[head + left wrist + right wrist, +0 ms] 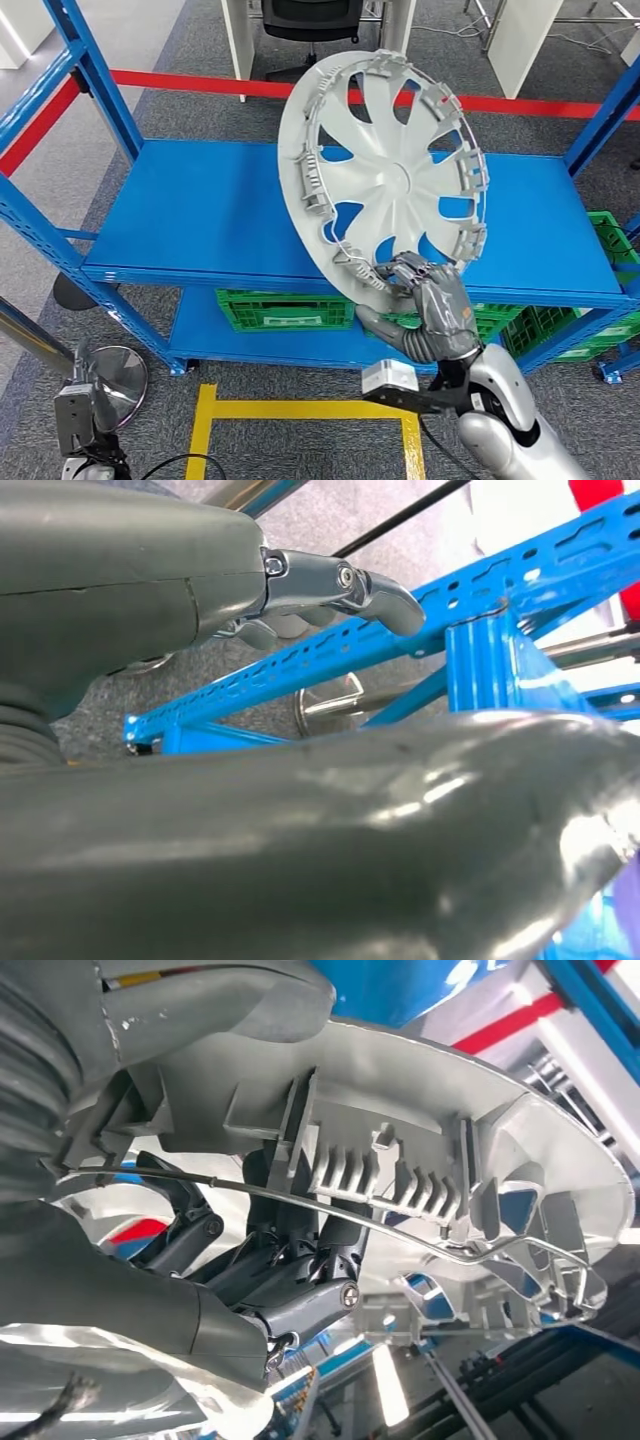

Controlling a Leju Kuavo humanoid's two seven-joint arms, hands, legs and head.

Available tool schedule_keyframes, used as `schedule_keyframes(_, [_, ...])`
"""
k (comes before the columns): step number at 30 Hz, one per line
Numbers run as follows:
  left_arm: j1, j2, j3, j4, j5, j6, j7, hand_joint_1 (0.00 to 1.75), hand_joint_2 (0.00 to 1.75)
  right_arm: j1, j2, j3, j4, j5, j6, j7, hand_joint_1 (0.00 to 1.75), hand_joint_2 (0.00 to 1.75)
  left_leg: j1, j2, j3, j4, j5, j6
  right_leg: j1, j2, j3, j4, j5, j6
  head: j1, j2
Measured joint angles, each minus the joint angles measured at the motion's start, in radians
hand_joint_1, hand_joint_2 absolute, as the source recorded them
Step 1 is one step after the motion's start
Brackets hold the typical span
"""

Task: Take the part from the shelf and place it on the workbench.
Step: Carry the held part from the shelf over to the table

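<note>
The part is a silver-grey wheel cover (385,180) with its clip-lined back side facing me. It is tilted up on edge over the top board of the blue shelf (204,215). My right hand (434,305) grips its lower rim from below, in front of the shelf's front edge. In the right wrist view the dark fingers (302,1300) curl behind the rim of the wheel cover (423,1110), under its wire ring. My left hand (79,415) hangs low beside the shelf's left post. Its fingers (362,585) are stretched out and hold nothing.
Green crates (283,310) stand on the lower shelf board and further right (558,330). A red barrier tape (226,85) runs behind the shelf. Yellow floor lines (302,410) mark a square at my feet. A round metal stand base (121,375) sits near my left hand.
</note>
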Motion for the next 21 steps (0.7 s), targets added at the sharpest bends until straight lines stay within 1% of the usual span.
schedule_keyframes(3, [-0.003, -0.005, 0.002, 0.000, 0.017, -0.004, -0.004, 0.00, 0.00, 0.026, 0.016, -0.003, -0.024, -0.016, -0.016, -0.007, 1.75, 1.75, -0.003, 0.000, -0.002, 0.003, -0.002, 0.005, -0.003, 0.000, 0.000, -0.001, 0.001, 0.004, 0.000, 0.000])
schedule_keyframes(5, [-0.007, -0.011, 0.002, 0.000, 0.023, 0.004, -0.005, 0.00, 0.00, 0.035, 0.024, -0.008, -0.039, -0.031, -0.017, -0.009, 1.75, 1.75, -0.002, 0.001, 0.001, -0.005, 0.003, 0.014, -0.005, 0.000, -0.002, -0.003, 0.001, 0.010, 0.000, 0.000])
schedule_keyframes(6, [-0.009, -0.014, 0.003, 0.000, 0.026, 0.010, -0.005, 0.00, 0.00, 0.041, 0.029, -0.011, -0.045, -0.039, -0.020, -0.012, 1.75, 1.75, 0.000, 0.001, 0.004, -0.012, 0.008, 0.020, -0.005, 0.001, -0.007, 0.005, -0.008, 0.012, 0.001, 0.000])
schedule_keyframes(7, [-0.012, -0.017, 0.004, 0.001, 0.030, 0.017, -0.005, 0.00, 0.00, 0.047, 0.033, -0.014, -0.048, -0.047, -0.025, -0.016, 1.75, 1.75, 0.003, 0.002, 0.007, -0.019, 0.012, 0.025, -0.004, 0.001, -0.020, 0.030, -0.025, 0.013, 0.002, 0.000])
schedule_keyframes(8, [-0.013, -0.021, 0.004, 0.001, 0.033, 0.023, -0.006, 0.00, 0.00, 0.056, 0.039, -0.016, -0.050, -0.054, -0.032, -0.020, 1.75, 1.75, 0.005, 0.003, 0.009, -0.024, 0.016, 0.030, -0.004, 0.001, -0.043, 0.075, -0.051, 0.013, 0.004, 0.000])
schedule_keyframes(10, [-0.014, -0.026, 0.005, 0.005, 0.041, 0.031, -0.006, 0.00, 0.00, 0.083, 0.049, -0.020, -0.054, -0.065, -0.045, -0.026, 1.75, 1.75, 0.005, 0.003, 0.008, -0.025, 0.017, 0.032, -0.004, 0.002, -0.105, 0.203, -0.104, 0.014, 0.007, 0.000])
schedule_keyframes(11, [-0.014, -0.029, 0.005, 0.008, 0.046, 0.032, -0.006, 0.00, 0.00, 0.100, 0.053, -0.022, -0.058, -0.073, -0.048, -0.028, 1.75, 1.75, 0.005, 0.002, 0.007, -0.024, 0.017, 0.031, -0.005, 0.002, -0.131, 0.252, -0.114, 0.015, 0.007, 0.000])
schedule_keyframes(12, [-0.013, -0.031, 0.005, 0.012, 0.051, 0.033, -0.006, 0.00, 0.00, 0.117, 0.055, -0.023, -0.063, -0.084, -0.050, -0.029, 1.75, 1.75, 0.006, 0.001, 0.007, -0.023, 0.016, 0.030, -0.006, 0.002, -0.144, 0.268, -0.104, 0.018, 0.007, 0.000])
schedule_keyframes(13, [-0.013, -0.034, 0.003, 0.016, 0.054, 0.033, -0.006, 0.00, 0.00, 0.134, 0.056, -0.025, -0.069, -0.097, -0.050, -0.030, 1.75, 1.75, 0.008, 0.000, 0.008, -0.020, 0.014, 0.028, -0.007, 0.001, -0.139, 0.245, -0.076, 0.020, 0.007, 0.000])
schedule_keyframes(14, [-0.013, -0.036, 0.001, 0.019, 0.056, 0.033, -0.006, 0.00, 0.00, 0.148, 0.057, -0.027, -0.075, -0.110, -0.050, -0.030, 1.75, 1.75, 0.009, -0.001, 0.008, -0.016, 0.011, 0.023, -0.010, 0.001, -0.119, 0.190, -0.036, 0.022, 0.007, 0.000])
schedule_keyframes(15, [-0.013, -0.039, -0.001, 0.022, 0.057, 0.034, -0.006, 0.00, 0.00, 0.161, 0.059, -0.029, -0.080, -0.122, -0.050, -0.030, 1.75, 1.75, 0.010, -0.003, 0.006, -0.011, 0.007, 0.016, -0.011, 0.002, -0.093, 0.130, -0.007, 0.024, 0.008, 0.000])
schedule_keyframes(16, [-0.014, -0.041, -0.005, 0.025, 0.057, 0.035, -0.006, 0.00, 0.00, 0.174, 0.061, -0.031, -0.086, -0.133, -0.051, -0.030, 1.75, 1.75, 0.009, -0.004, 0.002, -0.002, 0.002, 0.009, -0.012, 0.003, -0.070, 0.078, 0.010, 0.022, 0.010, 0.000])
schedule_keyframes(17, [-0.014, -0.043, -0.008, 0.028, 0.057, 0.038, -0.006, 0.00, 0.00, 0.187, 0.064, -0.032, -0.091, -0.143, -0.052, -0.031, 1.75, 1.75, 0.007, -0.005, -0.003, 0.004, 0.000, 0.001, -0.012, 0.005, -0.057, 0.048, 0.016, 0.018, 0.011, 0.000])
schedule_keyframes(18, [-0.013, -0.046, -0.012, 0.030, 0.060, 0.040, -0.006, 0.00, 0.00, 0.202, 0.067, -0.033, -0.097, -0.151, -0.056, -0.033, 1.75, 1.75, 0.005, -0.005, -0.008, 0.008, 0.000, -0.005, -0.010, 0.007, -0.053, 0.040, 0.010, 0.013, 0.010, 0.000])
schedule_keyframes(20, [-0.008, -0.051, -0.020, 0.033, 0.068, 0.044, -0.006, 0.00, 0.00, 0.232, 0.071, -0.035, -0.109, -0.162, -0.066, -0.037, 1.75, 1.75, 0.006, -0.006, -0.013, 0.010, 0.001, -0.014, -0.009, 0.008, -0.056, 0.042, 0.013, -0.001, 0.009, 0.000])
schedule_keyframes(21, [-0.005, -0.053, -0.024, 0.034, 0.072, 0.045, -0.006, 0.00, 0.00, 0.244, 0.072, -0.036, -0.115, -0.165, -0.070, -0.038, 1.75, 1.75, 0.007, -0.005, -0.016, 0.017, -0.006, -0.019, -0.009, 0.007, -0.056, 0.042, 0.014, -0.007, 0.007, 0.000])
